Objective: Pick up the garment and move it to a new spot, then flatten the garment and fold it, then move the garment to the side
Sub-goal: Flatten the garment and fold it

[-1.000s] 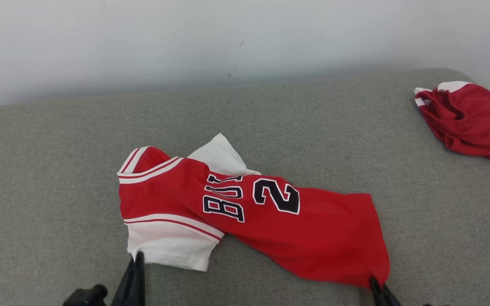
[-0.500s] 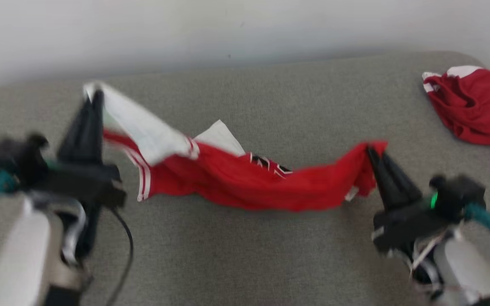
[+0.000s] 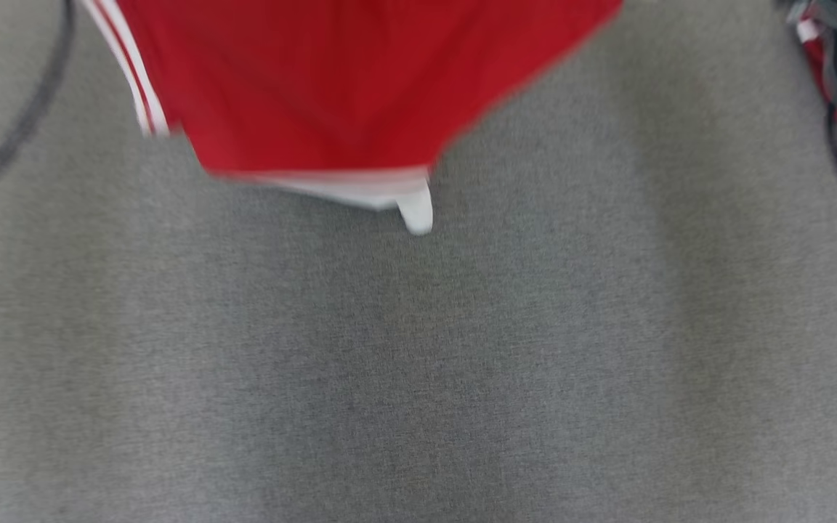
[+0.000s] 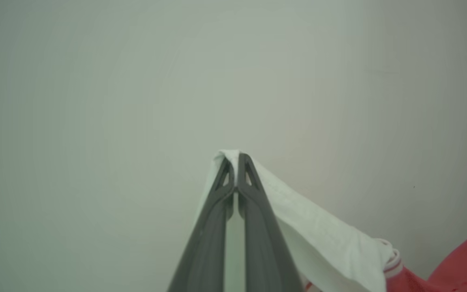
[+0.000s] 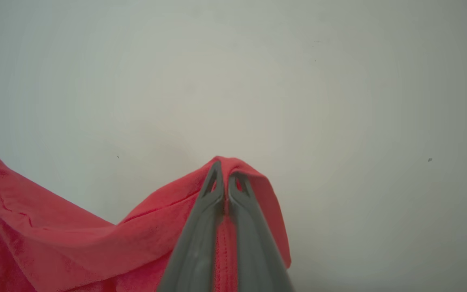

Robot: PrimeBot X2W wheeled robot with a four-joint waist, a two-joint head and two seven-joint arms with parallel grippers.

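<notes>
Over grey surface (image 3: 418,378), jersey (image 3: 331,80) crosswise, sleeve (image 3: 415,211) down

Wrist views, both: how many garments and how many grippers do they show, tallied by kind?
Garments: 1, the red and white jersey.
Grippers: 2, the left gripper and the right gripper, each shut on the jersey.
Total: 3.
</notes>
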